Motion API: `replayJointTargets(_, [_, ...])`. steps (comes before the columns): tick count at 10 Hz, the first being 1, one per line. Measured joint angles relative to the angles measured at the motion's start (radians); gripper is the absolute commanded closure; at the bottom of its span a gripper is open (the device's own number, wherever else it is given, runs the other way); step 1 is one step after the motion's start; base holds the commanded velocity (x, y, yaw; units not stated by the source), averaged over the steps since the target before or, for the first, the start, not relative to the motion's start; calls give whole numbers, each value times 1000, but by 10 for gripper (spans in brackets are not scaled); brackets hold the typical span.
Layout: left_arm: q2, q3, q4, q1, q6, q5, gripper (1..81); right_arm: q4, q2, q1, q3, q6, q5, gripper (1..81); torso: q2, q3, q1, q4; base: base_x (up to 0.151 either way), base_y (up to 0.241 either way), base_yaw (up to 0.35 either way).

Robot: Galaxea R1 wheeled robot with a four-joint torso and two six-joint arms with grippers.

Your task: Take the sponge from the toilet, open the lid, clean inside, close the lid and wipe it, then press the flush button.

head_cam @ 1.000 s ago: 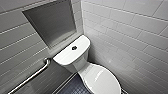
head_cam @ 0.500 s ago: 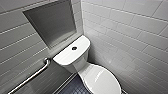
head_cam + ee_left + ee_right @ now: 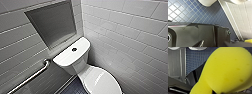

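One sponge, bright yellow, sits in the right end effector, which we read as closed on it; the foam lies close against the wrist camera, above the blue tiled floor beside the toilet. We cannot tell the state of the left end effector; it hangs over the same floor near the toilet's base. The lid lies down over the bowl. The flush button sits in the middle of the tank cover. Behind the toilet we see a flat, framed metal panel on the tiled wall; a grab bar runs along the wall beside the tank.
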Motion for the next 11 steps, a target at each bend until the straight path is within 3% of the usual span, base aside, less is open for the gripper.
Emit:
replayJointTargets(5, [13,1,0,-14,0,-15,10,-3,13,11,-13,0,7,811,2,0,2,0,-73,0,0])
replayJointTargets(7, [5,0,0,25,0,7,10,-15,23,-17,-13,1,-6,811,1,0,0,0,0,0,0])
replayJointTargets(11, [17,-2,0,-22,-1,-16,10,-18,23,3,-17,0,0,811,1,0,1,0,0,0,0])
